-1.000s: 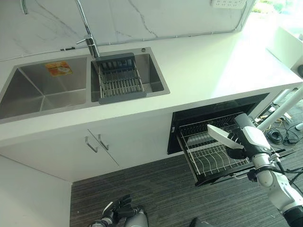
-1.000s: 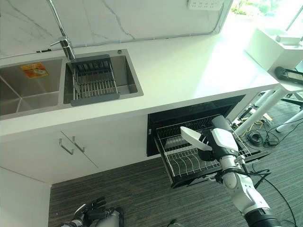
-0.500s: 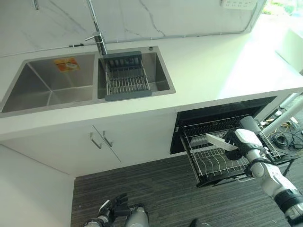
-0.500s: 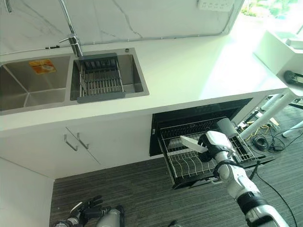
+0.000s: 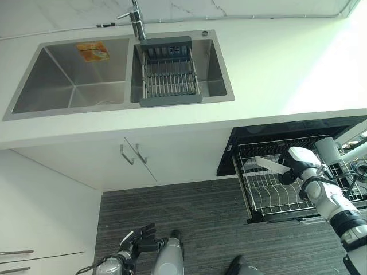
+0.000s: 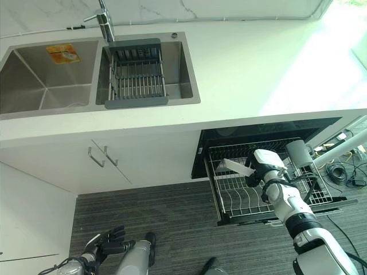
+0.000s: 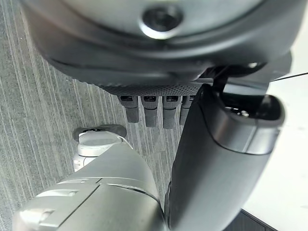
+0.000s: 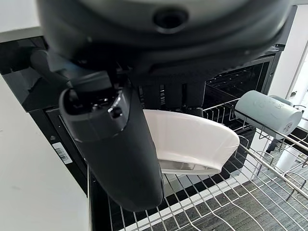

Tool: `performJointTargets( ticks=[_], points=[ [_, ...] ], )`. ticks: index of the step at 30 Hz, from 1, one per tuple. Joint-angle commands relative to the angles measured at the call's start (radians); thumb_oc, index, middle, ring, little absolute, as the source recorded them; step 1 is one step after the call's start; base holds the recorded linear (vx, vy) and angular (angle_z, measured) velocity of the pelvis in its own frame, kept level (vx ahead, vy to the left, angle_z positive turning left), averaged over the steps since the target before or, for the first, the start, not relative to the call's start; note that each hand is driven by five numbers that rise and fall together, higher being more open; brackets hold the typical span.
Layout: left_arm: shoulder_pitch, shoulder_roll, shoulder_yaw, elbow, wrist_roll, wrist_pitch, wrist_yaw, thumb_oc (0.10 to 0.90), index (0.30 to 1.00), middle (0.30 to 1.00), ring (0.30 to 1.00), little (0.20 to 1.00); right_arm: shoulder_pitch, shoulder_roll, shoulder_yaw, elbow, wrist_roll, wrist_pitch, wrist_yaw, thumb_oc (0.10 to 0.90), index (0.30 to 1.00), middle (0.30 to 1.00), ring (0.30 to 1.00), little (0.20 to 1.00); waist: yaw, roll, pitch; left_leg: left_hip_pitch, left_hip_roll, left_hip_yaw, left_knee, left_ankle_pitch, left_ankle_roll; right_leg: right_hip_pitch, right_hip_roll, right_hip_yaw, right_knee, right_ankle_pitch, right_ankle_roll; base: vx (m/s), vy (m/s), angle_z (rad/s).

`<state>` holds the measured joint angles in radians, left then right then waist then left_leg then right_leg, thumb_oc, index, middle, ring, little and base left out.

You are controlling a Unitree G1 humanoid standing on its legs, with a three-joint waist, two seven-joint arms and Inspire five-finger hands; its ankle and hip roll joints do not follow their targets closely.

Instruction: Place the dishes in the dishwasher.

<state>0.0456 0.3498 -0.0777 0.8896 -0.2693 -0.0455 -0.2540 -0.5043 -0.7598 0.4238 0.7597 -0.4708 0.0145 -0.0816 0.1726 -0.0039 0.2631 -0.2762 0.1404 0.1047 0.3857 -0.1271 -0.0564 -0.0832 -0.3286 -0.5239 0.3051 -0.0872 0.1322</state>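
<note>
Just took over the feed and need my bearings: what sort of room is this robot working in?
Most likely a kitchen: a white counter with a steel double sink, and below it an open dishwasher whose wire rack is pulled out. The right hand holds a white bowl over it.

Both head eyes looked steeply down from above, sharing the worktop (image 5: 275,63), sink (image 5: 74,80) and the pulled-out dishwasher rack (image 6: 252,189) at far right. The right wrist camera sat very close over that rack; the left wrist camera faced the floor (image 7: 38,110).
</note>
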Motion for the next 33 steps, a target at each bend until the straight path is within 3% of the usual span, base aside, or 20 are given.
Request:
performJointTargets(
  ticks=[1,8,12,15,16,18,25,33],
  points=[
    [0.077,0.108,-0.090,0.012,0.005,0.000,-0.013,0.800,0.900,0.900,0.900,0.900,-0.143,-0.069,0.026,0.023,-0.042,0.010,-0.028,0.400,0.300,0.300,0.300,0.300,0.027,0.009,-0.028,0.112,0.053,-0.018,-0.086,-0.061,-0.065,-0.097,-0.054,0.089,-0.005,0.040,0.096,-0.07,-0.005,0.03],
    [0.006,0.126,-0.133,-0.031,-0.084,-0.024,-0.019,0.800,0.900,0.900,0.900,0.900,-0.292,-0.080,0.072,0.159,-0.011,0.030,-0.052,0.400,0.300,0.300,0.300,0.300,0.038,0.046,0.048,0.028,0.044,-0.032,-0.086,-0.050,-0.059,-0.172,-0.058,0.107,-0.005,0.047,0.090,-0.14,-0.001,-0.01],
    [-0.010,0.126,-0.159,-0.053,-0.115,-0.027,-0.009,0.800,0.900,0.900,0.900,0.900,-0.349,-0.079,0.087,0.217,0.000,0.041,-0.066,0.400,0.300,0.300,0.300,0.300,0.045,0.065,0.074,-0.002,0.046,-0.033,-0.086,-0.064,-0.064,-0.197,-0.055,0.124,-0.005,0.027,0.102,-0.09,-0.002,0.00],
    [-0.015,0.126,-0.166,-0.063,-0.130,-0.025,-0.005,0.800,0.900,0.900,0.900,0.900,-0.374,-0.079,0.100,0.248,-0.003,0.037,-0.068,0.400,0.300,0.300,0.300,0.300,0.046,0.072,0.088,-0.034,0.043,-0.024,-0.086,-0.041,-0.056,-0.225,-0.061,0.119,-0.005,0.043,0.086,-0.08,0.004,0.01],
    [-0.014,0.125,-0.168,-0.068,-0.137,-0.026,-0.003,0.800,0.900,0.900,0.900,0.900,-0.381,-0.076,0.108,0.256,0.002,0.035,-0.073,0.408,0.312,0.312,0.312,0.312,0.048,0.075,0.087,-0.029,0.045,-0.027,-0.086,-0.060,-0.061,-0.221,-0.055,0.130,-0.005,0.024,0.099,0.00,0.005,-0.04],
    [-0.016,0.124,-0.172,-0.074,-0.146,-0.028,-0.001,0.800,0.900,0.900,0.900,0.900,-0.392,-0.076,0.114,0.262,0.013,0.031,-0.076,0.800,0.900,0.900,0.900,0.900,0.048,0.078,0.092,-0.030,0.048,-0.021,-0.086,-0.061,-0.063,-0.223,-0.055,0.132,-0.005,0.022,0.098,-0.03,0.012,-0.11],
    [-0.021,0.124,-0.172,-0.089,-0.158,-0.037,0.001,0.800,0.900,0.900,0.900,0.900,-0.408,-0.078,0.120,0.259,0.030,0.030,-0.015,0.800,0.900,0.900,0.900,0.900,0.042,0.071,0.092,-0.031,0.054,-0.008,-0.086,-0.059,-0.066,-0.229,-0.051,0.139,-0.005,0.018,0.098,-0.05,0.011,-0.07],
    [-0.024,0.141,-0.154,-0.102,-0.158,-0.014,0.005,0.800,0.900,0.900,0.900,0.900,-0.404,-0.091,0.127,0.253,0.054,0.017,0.092,0.800,0.900,0.900,0.900,0.900,0.038,0.046,0.088,-0.022,0.073,0.000,-0.086,-0.055,-0.072,-0.220,-0.034,0.139,-0.005,0.010,0.093,-0.03,-0.026,-0.09]
  ],
)
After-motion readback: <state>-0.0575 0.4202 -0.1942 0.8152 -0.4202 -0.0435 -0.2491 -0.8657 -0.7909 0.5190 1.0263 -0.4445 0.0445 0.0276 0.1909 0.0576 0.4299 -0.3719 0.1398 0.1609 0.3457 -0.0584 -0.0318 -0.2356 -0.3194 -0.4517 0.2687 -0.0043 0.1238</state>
